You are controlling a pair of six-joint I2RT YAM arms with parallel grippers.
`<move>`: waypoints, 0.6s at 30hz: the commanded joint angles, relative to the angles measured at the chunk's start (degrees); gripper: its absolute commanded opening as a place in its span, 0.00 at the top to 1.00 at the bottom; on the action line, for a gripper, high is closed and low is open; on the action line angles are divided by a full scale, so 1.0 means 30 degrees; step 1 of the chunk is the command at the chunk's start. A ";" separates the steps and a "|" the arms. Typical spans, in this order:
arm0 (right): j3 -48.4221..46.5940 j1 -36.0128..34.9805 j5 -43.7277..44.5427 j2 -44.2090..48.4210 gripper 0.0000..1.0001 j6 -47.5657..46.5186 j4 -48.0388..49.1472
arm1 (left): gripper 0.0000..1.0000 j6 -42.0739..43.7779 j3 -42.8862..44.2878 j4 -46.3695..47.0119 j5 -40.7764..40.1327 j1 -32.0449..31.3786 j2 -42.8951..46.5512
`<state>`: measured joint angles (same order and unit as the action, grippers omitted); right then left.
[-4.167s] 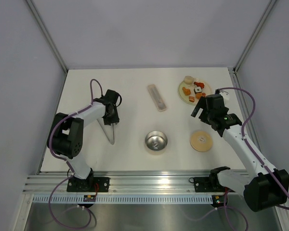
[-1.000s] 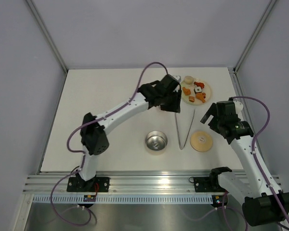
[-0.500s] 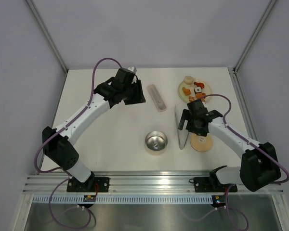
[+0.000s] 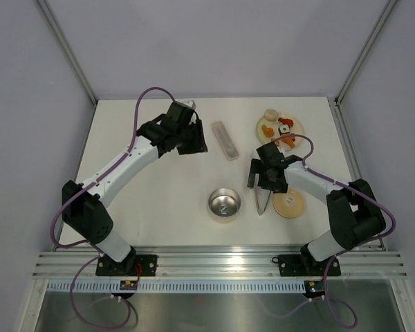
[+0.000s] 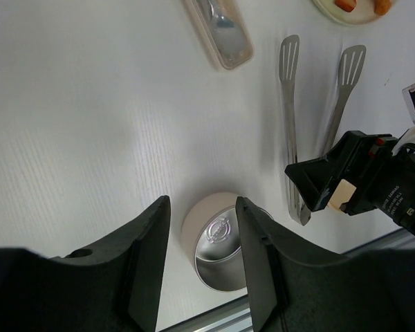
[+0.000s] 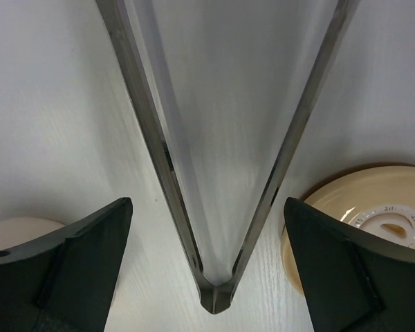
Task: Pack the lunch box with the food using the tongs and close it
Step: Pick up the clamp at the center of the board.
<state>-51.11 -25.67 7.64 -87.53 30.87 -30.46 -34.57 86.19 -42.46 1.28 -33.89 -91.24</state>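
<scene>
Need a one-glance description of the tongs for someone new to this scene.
On the white table, look right of centre, between the round steel lunch box and the flat tan lid. The tongs lie there beneath the right gripper: the only long, thin silver V.

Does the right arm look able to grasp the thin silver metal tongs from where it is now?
Probably yes. The right claw hangs open right above the tongs' arms, one finger either side, nothing between. The flat round tan lid lies clear beside it.
</scene>
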 commanded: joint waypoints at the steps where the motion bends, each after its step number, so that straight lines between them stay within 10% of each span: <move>1: -0.1272 -0.0291 0.0529 -0.0559 0.00 -0.0974 0.0925 | 0.54 -0.0050 -0.0195 0.0676 0.0130 0.0046 0.0473; 18: -0.1536 -0.1111 0.3456 -0.2875 0.01 -0.0068 0.2593 | 0.54 -0.0021 -0.0196 0.0559 0.0715 0.0164 0.0121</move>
<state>-54.72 -28.03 12.93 -95.18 28.77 -25.56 -34.57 85.65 -42.35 1.72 -33.67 -91.24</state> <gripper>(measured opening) 0.993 0.460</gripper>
